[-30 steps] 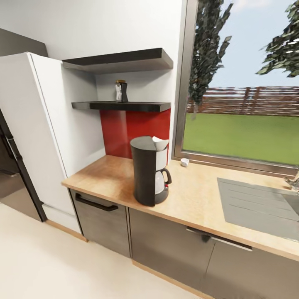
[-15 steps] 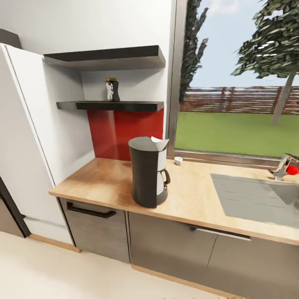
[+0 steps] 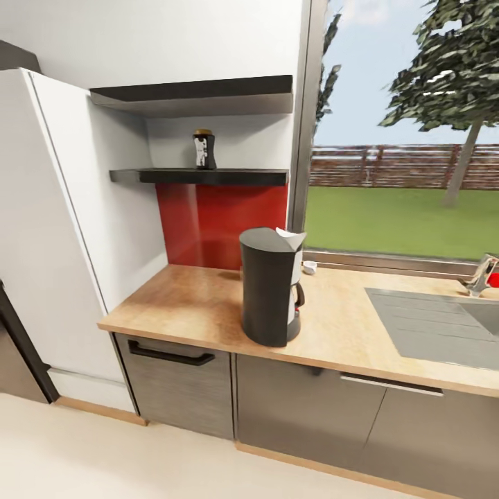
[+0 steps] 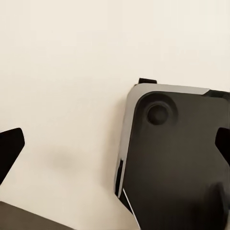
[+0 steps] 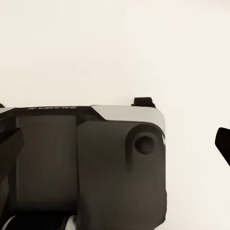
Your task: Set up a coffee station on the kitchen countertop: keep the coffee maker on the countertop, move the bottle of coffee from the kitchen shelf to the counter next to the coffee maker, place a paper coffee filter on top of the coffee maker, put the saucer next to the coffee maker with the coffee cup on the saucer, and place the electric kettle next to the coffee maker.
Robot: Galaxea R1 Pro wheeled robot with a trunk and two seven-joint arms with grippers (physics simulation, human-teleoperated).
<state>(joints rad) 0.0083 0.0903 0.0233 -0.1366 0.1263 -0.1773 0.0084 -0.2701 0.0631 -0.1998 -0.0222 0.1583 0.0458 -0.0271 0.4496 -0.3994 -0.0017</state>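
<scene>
At the left of the head view stands a white tall cabinet (image 3: 62,229), and just beside it the lower shelf (image 3: 201,177) carries the bottle of coffee (image 3: 203,150), upright and well above the kitchen countertop (image 3: 201,305). I judge this jar to be stiff, rather light and smooth (probably glass, so it can slip and break); the best hold would be around its body under the brownish lid. Further right the coffee maker (image 3: 270,287) stands on the counter with a white paper piece at its top, and the tiny coffee cup (image 3: 310,266) sits behind it near the window (image 3: 402,194); then comes the steel sink (image 3: 436,326). The wrist views give what the head view does not: the pale floor (image 4: 62,72) and the robot's dark base (image 5: 86,167) below. The left gripper (image 4: 115,148) and the right gripper (image 5: 117,143) both show dark fingertips far apart, holding nothing.
</scene>
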